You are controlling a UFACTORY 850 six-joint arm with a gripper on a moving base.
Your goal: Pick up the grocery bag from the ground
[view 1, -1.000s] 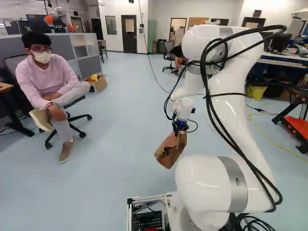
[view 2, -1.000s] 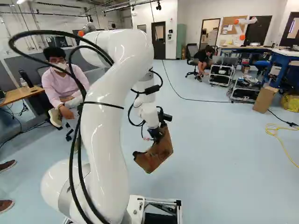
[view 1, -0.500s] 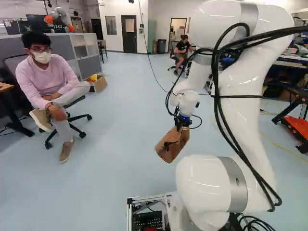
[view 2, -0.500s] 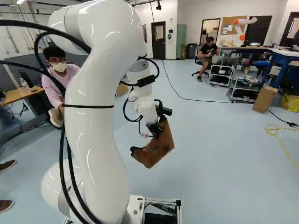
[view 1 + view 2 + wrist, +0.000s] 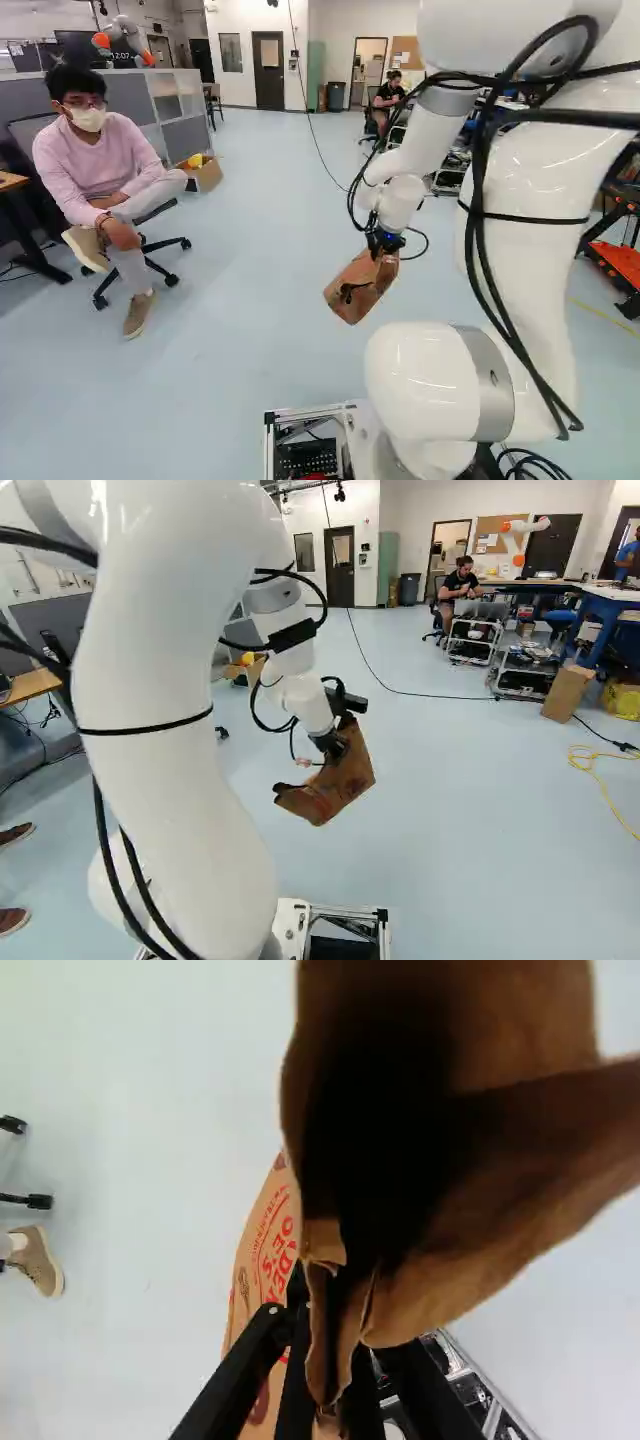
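The gripper [image 5: 384,246] hangs ahead of the arm in the left base view, holding the brown paper grocery bag [image 5: 362,286] off the floor. The bag [image 5: 340,782] hangs tilted below it in the right base view, its dark opening facing sideways. Up close in the wrist view, the gripper [image 5: 335,1400] is shut on the bag's paper rim, with the bag's mouth gaping ahead of the fingers. Red print shows on the side of the bag [image 5: 272,1250] beside them. The orange pads are hidden.
A person sits on a wheeled chair [image 5: 150,255] at the left. Another robot [image 5: 122,42] stands far back. Carts [image 5: 525,670], a cardboard box [image 5: 567,692] and a yellow cable [image 5: 600,775] are at the right. The base's frame [image 5: 310,418] is below the bag.
The arm's upper links have swung back toward the cameras. The gripper and the held bag have risen a little. The base has not moved. A far person has shifted.
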